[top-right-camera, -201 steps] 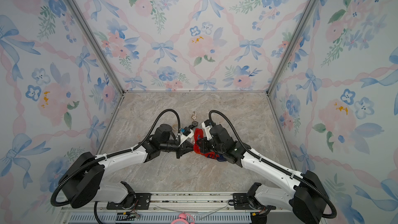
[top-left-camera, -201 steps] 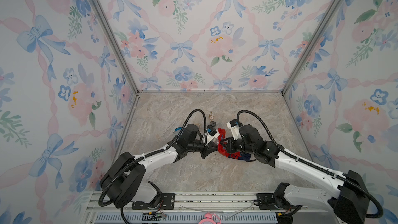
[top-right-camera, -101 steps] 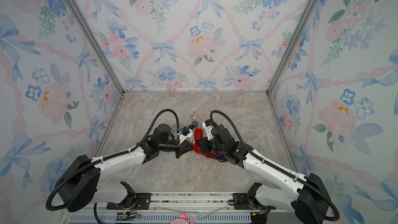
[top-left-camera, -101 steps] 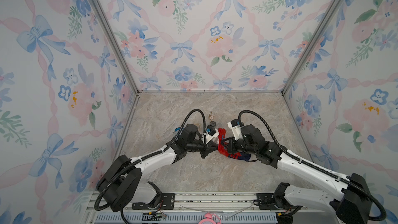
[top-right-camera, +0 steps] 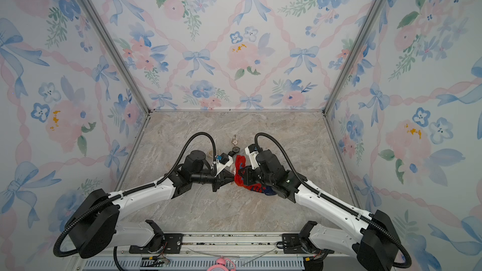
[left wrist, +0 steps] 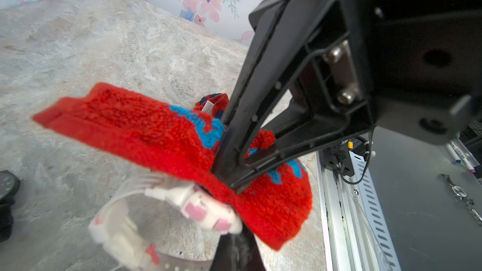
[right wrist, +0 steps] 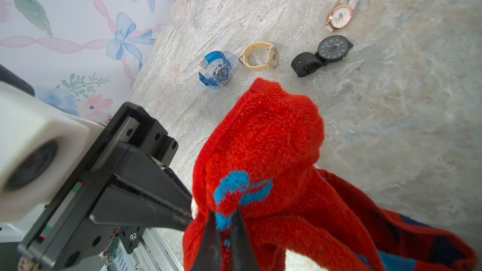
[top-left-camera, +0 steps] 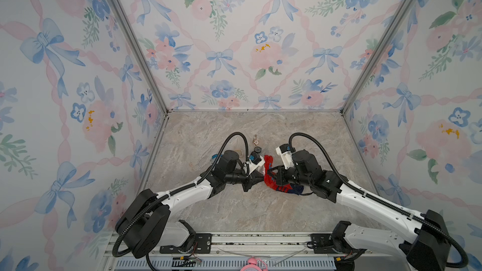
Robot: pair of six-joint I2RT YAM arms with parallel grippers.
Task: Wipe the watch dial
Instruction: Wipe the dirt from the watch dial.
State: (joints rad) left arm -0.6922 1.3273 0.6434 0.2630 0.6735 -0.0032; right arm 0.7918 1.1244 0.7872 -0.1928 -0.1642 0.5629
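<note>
left gripper (right wrist: 188, 211) clamps the white watch (left wrist: 167, 199); right gripper (right wrist: 225, 228) pinches the red cloth (right wrist: 260, 139) against it.

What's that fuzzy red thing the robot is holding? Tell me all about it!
The red cloth looks like fluffy terry, red with sky-blue patches, dark navy and a small white tag. It is crumpled, pinched in the shut right end effector, and draped over the white-and-pink watch that the left end effector holds.

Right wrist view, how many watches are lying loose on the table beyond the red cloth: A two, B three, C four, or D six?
C: the blue watch, beige watch, black watch and rose-gold watch lie there, none held.
</note>
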